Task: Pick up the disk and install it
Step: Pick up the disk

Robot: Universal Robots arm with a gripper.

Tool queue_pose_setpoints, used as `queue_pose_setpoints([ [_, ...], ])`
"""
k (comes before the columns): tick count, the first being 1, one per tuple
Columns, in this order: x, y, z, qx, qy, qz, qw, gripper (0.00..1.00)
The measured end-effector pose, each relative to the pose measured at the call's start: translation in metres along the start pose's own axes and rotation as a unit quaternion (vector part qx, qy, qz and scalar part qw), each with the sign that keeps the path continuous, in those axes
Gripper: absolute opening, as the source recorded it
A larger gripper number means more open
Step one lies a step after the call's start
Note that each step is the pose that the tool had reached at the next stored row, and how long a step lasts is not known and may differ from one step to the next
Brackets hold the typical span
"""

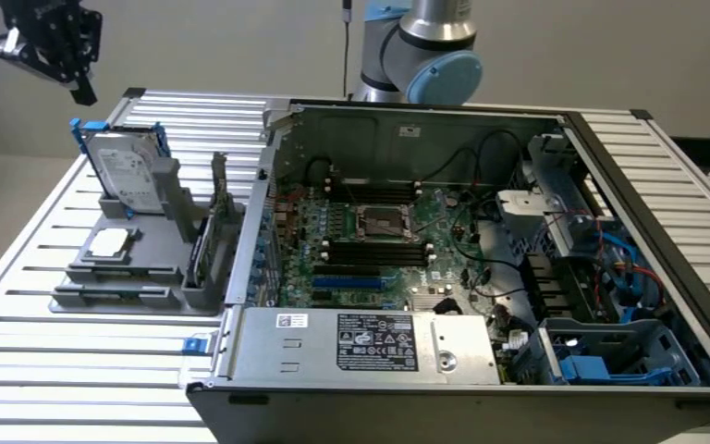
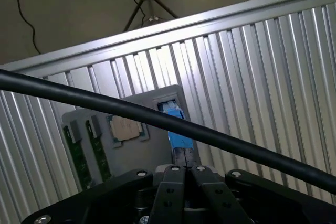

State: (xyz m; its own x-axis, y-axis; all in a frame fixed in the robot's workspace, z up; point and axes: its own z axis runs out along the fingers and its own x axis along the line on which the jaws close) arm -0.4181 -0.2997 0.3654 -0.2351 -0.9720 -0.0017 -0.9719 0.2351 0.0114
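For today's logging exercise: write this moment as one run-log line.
black gripper: shut, empty | blue-framed silver-grey rectangular disk: upright in grey plastic rack | untouched, not installed

A ribbed aluminium table (image 1: 47, 370) carries a grey plastic holder (image 1: 121, 277) and, just beside it, an open computer case (image 1: 429, 129).

Disk (image 1: 127, 171) upright in rack (image 1: 145, 294), exterior view's left of case (image 1: 429, 129); gripper (image 1: 81, 91) seemingly above.

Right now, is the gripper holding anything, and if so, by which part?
Nothing is held. The gripper is shut with nothing between its fingers. It hangs apart from the disk, which stands upright in the grey holder.
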Motion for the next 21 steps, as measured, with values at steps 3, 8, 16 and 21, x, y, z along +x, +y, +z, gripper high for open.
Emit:
queue_pose_setpoints([
  [3,0.0,0.0,0.0005,-0.0012,0.0005,-0.02,0.9998,0.11],
  [8,-0.0002,0.0,0.001,-0.0032,0.001,-0.044,0.999,0.11],
  [16,-0.0003,0.0006,0.0016,-0.0055,-0.0059,-0.056,0.9984,0.11],
  [21,-0.0002,0.0006,0.0015,-0.0055,-0.0055,-0.058,0.9983,0.11],
])
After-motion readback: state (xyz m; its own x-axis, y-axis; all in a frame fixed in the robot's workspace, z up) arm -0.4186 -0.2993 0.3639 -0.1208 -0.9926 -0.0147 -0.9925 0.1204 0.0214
